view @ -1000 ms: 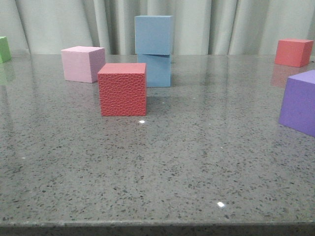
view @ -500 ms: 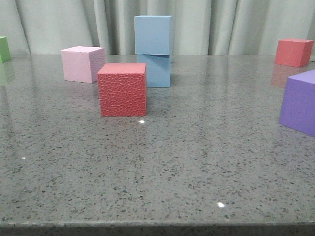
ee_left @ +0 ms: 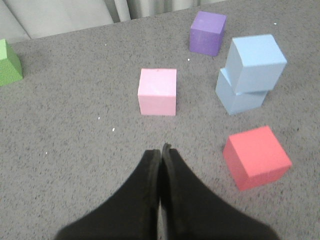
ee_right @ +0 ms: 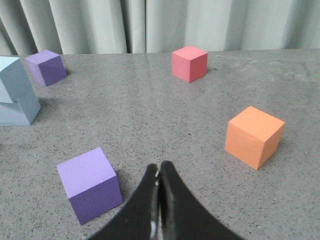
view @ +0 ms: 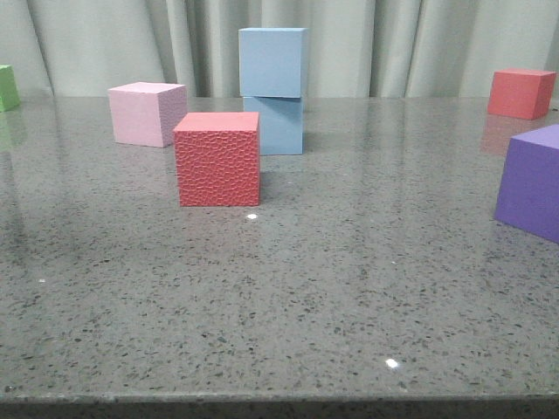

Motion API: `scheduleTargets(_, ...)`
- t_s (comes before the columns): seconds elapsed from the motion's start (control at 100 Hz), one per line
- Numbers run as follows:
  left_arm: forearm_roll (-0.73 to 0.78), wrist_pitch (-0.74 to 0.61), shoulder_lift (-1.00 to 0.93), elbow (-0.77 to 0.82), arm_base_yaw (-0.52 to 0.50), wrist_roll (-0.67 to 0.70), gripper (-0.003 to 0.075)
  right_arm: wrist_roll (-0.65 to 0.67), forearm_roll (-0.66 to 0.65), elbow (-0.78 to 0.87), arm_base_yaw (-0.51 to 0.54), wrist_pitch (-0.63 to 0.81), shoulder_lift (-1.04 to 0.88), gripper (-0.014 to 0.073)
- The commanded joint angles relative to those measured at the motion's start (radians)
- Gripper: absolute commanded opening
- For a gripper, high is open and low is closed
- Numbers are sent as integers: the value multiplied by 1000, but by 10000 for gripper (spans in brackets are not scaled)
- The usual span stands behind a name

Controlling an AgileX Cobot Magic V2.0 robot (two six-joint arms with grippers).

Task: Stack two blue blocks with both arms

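Observation:
Two light blue blocks stand stacked at the back middle of the table: the upper blue block point(view: 272, 61) rests on the lower blue block point(view: 279, 125), turned slightly against it. The stack also shows in the left wrist view point(ee_left: 255, 62) and at the edge of the right wrist view point(ee_right: 15, 95). My left gripper point(ee_left: 161, 150) is shut and empty, above the table, well short of the stack. My right gripper point(ee_right: 159, 167) is shut and empty, beside a purple cube point(ee_right: 90, 184). Neither gripper shows in the front view.
A textured red cube point(view: 217, 158) stands just in front of the stack, a pink cube point(view: 146, 113) to its left, a green cube point(view: 7, 87) far left. A purple cube point(view: 531, 181) and a red cube point(view: 521, 92) are on the right. An orange cube point(ee_right: 254, 136) and a second purple cube point(ee_right: 46, 67) show in the right wrist view.

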State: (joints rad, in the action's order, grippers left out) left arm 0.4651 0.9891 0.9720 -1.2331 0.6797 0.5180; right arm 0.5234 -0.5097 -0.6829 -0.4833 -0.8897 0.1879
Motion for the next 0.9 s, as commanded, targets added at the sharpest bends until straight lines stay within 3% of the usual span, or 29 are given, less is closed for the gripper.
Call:
scheduleTargets(0.0, 21, -106, -104, 70, 8, 12, -19, -2, -24, 4, 2, 99, -11, -64)
scheduleTargets(0.5, -18, -253, -596, 521, 8, 40, -19, -2, -24, 130, 2, 126, -206, -65)
scheduleTargets(0.89, -50, -282, -758, 668, 8, 40, -19, -2, -24, 172, 2, 140, -218, -65)
